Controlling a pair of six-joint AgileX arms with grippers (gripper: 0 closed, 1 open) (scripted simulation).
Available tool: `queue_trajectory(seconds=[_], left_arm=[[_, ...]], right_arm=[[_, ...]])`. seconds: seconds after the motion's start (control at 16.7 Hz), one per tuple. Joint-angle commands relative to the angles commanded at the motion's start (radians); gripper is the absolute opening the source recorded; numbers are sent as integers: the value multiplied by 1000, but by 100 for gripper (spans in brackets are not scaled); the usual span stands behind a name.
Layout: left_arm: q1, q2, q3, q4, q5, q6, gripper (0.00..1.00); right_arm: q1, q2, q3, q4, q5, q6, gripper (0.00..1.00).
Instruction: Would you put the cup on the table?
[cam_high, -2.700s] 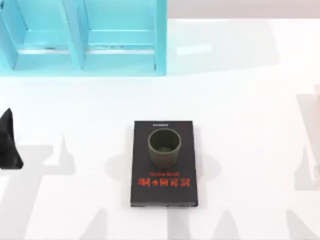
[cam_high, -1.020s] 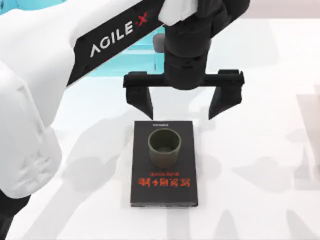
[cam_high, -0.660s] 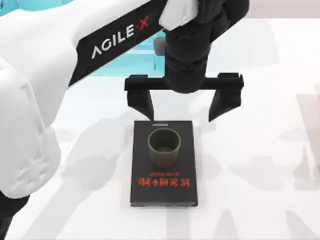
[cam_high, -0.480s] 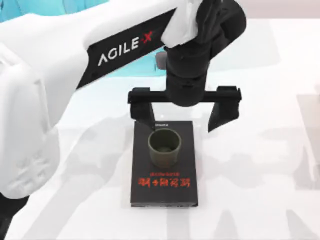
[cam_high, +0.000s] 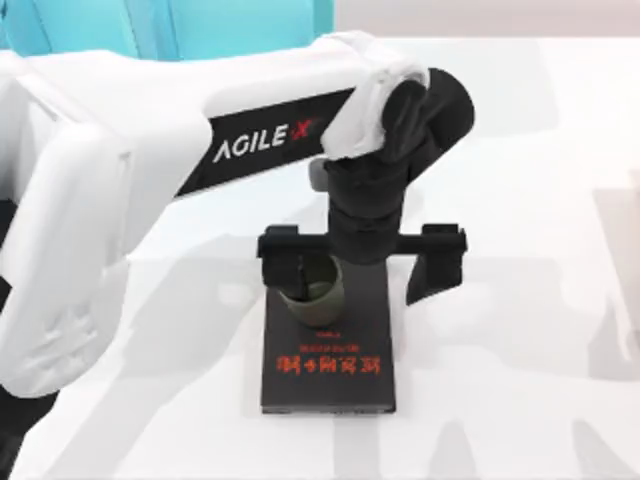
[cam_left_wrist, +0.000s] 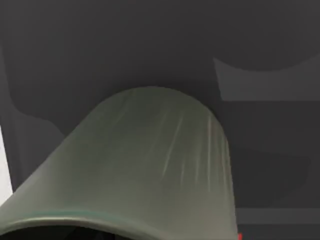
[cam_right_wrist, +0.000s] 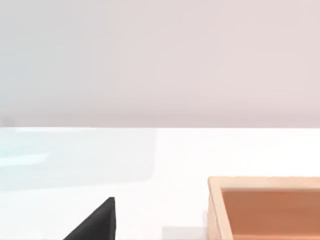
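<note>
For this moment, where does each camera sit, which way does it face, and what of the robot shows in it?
Top view: above the glossy white table, looking down; the left arm reaches over the black book with red lettering, its left gripper open, one finger inside the small olive-green cup.
Left wrist view: on the left arm, close against the cup and book.
Right wrist view: on the right arm, looking level across the table past an orange-brown tray.
Shared: top and left wrist views both show cup and book.

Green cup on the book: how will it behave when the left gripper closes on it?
The cup looks rigid, so probably no give. Matte, handleless and round: fair friction, though it may twist. It is tilted to the left on the book, so an off-centre touch from the open left gripper could tip it.
</note>
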Motion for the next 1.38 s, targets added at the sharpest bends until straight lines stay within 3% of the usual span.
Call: queue_trajectory(seconds=[0.12,0.9,1.38], left_arm=[[0,0,0,0,0,0,100],[0,0,0,0,0,0,2],[0,0,0,0,0,0,0]], right_arm=[[0,0,0,0,0,0,100],[0,0,0,0,0,0,100],[0,0,0,0,0,0,100]])
